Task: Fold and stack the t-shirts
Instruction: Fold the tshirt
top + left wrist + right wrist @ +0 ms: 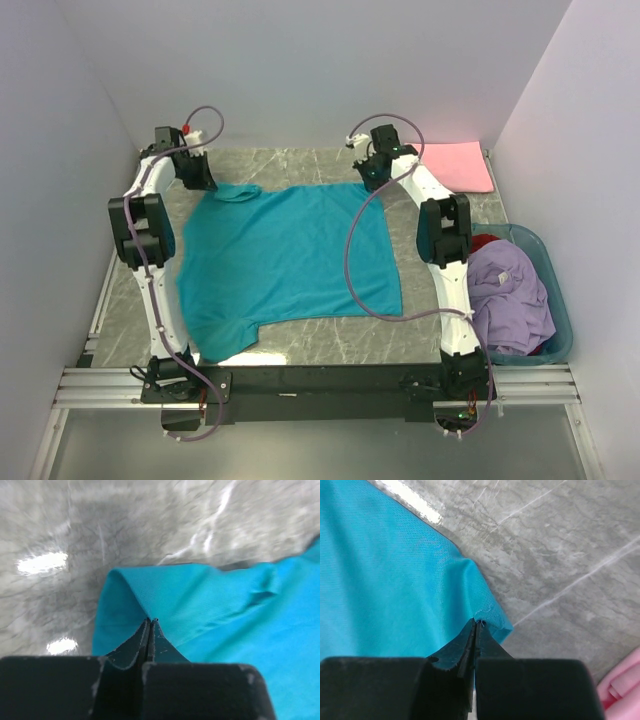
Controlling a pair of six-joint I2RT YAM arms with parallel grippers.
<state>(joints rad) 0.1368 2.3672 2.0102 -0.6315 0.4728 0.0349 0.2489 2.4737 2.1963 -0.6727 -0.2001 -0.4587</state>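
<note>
A teal t-shirt [285, 260] lies spread over the middle of the marble table. My left gripper [200, 180] is shut on its far left corner; the left wrist view shows the jaws [151, 621] pinching a raised fold of teal cloth [200, 595]. My right gripper [372, 178] is shut on its far right corner; the right wrist view shows the jaws [476, 624] closed on the hem of the teal cloth [385, 580]. A folded pink t-shirt [455, 165] lies at the far right. A lavender t-shirt [510, 295] and a red one [484, 243] lie heaped in the basket.
A rigid teal plastic basket [560, 310] stands at the right edge of the table [330, 345], close to my right arm. White walls close in the left, back and right. The pink shirt's edge shows in the right wrist view [622, 687].
</note>
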